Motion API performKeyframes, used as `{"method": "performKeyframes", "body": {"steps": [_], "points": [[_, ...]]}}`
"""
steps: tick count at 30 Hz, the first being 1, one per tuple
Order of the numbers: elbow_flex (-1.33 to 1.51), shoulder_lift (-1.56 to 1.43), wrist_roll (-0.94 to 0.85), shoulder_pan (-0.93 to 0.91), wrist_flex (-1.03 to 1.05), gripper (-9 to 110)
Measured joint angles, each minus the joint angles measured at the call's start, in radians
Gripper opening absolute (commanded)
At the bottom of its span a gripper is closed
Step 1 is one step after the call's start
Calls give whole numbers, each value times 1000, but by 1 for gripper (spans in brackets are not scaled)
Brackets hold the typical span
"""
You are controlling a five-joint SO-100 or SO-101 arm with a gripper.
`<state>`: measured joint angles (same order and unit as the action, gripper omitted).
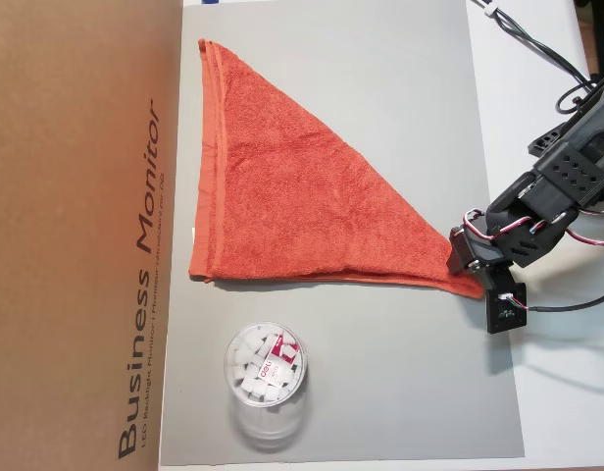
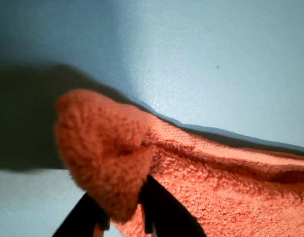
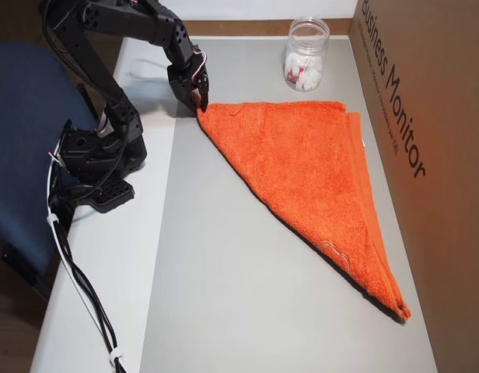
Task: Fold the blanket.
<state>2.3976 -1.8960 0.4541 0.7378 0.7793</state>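
Overhead view, left to right: cardboard box (image 1: 81,235); grey mat (image 1: 380,392) on the tabletop; blanket (image 1: 292,196), already folded into a triangle, its doubled hemmed edge beside the box, its long diagonal narrowing rightward to one sharp corner; plastic cup (image 1: 266,371) below it; pincer (image 1: 476,278) at that corner. The whole cloth thus lies to the left of the pincer, so a further fold probably means carrying the corner back leftward. Wrist view: the dark fingers (image 2: 157,207) are clenched on the blanket tip, which bunches up between them
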Motion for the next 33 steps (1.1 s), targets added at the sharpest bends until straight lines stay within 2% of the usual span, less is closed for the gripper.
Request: {"method": "performKeyframes", "body": {"steps": [8, 15, 33], "points": [[0, 0, 9, 0, 0, 0], [2, -101, 135, 3, 25, 0], [3, -479, 150, 60, 302, 0]]}}
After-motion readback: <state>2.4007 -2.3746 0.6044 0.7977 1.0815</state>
